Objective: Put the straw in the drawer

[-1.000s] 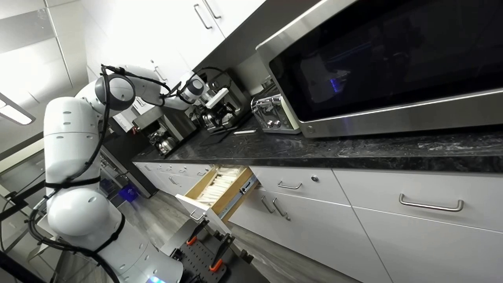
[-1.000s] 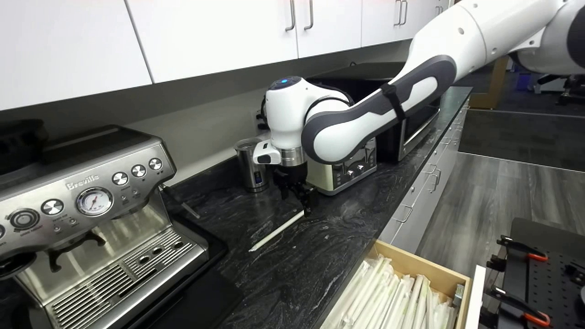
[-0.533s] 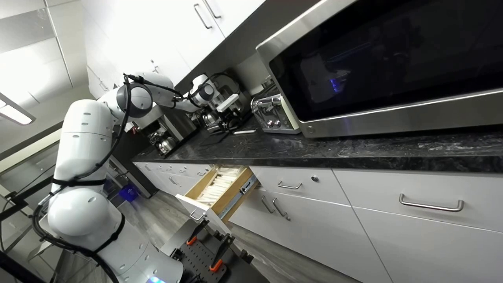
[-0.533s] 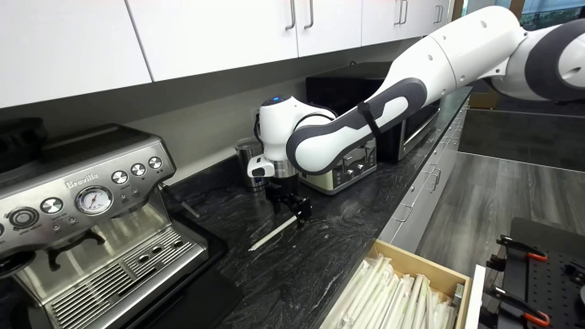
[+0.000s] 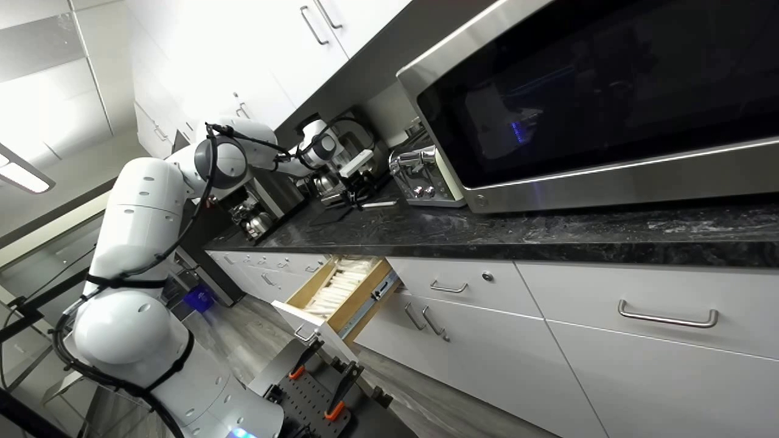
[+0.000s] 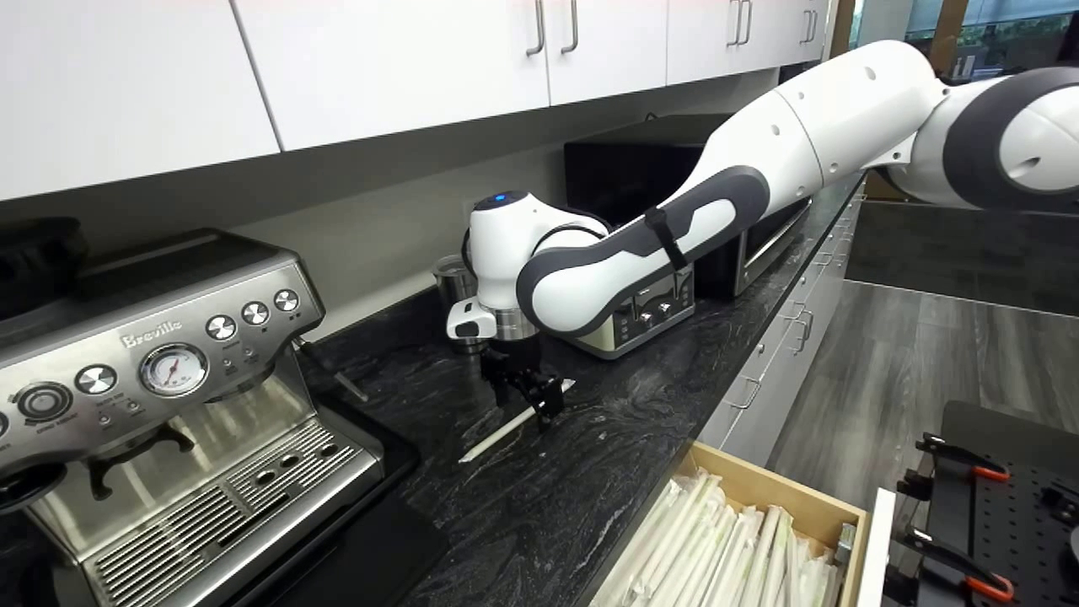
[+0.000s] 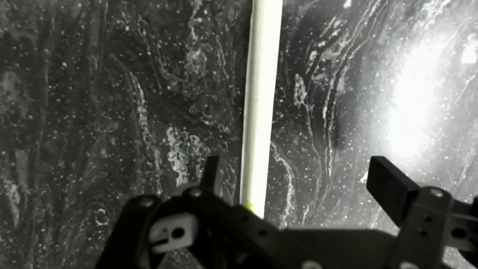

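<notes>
Dark veined counter [image 6: 539, 506] under white cupboards [image 6: 405, 67] here, espresso machine [image 6: 236, 430] off to one side, toaster [image 5: 426, 176] set towards the back edge, and below the front edge a pulled-out drawer [image 6: 759, 485] stocked with wrapped straws [image 6: 716, 539]. And there's our straw [image 7: 259, 112], flat on the counter, well in from that front edge, nothing gripping it yet. The gripper [image 7: 293, 166] hangs over it, spread wide, straw running between its two fingers [image 7: 388, 186]. Lined up nicely crosswise, but look, off-centre! In the wrist view one finger sits much nearer, so closing could shove or roll the straw before the far side arrives. Height's the next worry: hard to tell from here whether the fingertips touch the counter. Too high, and they'd meet above something this thin; too low, and they'd scrape. Then would come the carry out over the front edge: pinched away from its middle, that straw could tip, swing and snag on the drawer's wooden rim.
</notes>
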`<action>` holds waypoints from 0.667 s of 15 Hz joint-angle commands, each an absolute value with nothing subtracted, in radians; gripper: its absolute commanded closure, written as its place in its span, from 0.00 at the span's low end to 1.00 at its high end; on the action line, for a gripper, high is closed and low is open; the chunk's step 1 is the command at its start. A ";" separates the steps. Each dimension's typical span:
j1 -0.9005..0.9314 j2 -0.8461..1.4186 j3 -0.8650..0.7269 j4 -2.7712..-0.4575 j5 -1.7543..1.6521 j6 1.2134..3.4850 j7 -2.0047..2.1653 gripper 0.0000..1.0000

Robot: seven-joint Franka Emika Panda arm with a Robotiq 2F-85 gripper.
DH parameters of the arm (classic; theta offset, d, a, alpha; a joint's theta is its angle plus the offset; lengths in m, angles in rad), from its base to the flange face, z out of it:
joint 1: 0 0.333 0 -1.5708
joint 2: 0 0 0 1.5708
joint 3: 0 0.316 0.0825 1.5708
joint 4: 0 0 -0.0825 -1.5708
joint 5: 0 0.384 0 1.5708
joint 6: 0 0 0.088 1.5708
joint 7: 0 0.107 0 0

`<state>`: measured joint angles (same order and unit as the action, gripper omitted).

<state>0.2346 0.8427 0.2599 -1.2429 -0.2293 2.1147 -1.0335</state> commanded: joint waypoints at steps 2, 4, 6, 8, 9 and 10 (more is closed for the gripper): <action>0.258 0.895 0.238 -1.162 -0.214 2.092 -1.022 0.00; 0.263 0.911 0.230 -1.146 -0.216 2.094 -1.008 0.00; 0.265 0.924 0.226 -1.133 -0.215 2.095 -0.998 0.26; 0.266 0.935 0.224 -1.121 -0.214 2.095 -0.996 0.30; 0.265 0.938 0.224 -1.116 -0.213 2.095 -0.995 0.37; 0.265 0.940 0.224 -1.113 -0.211 2.095 -0.996 0.44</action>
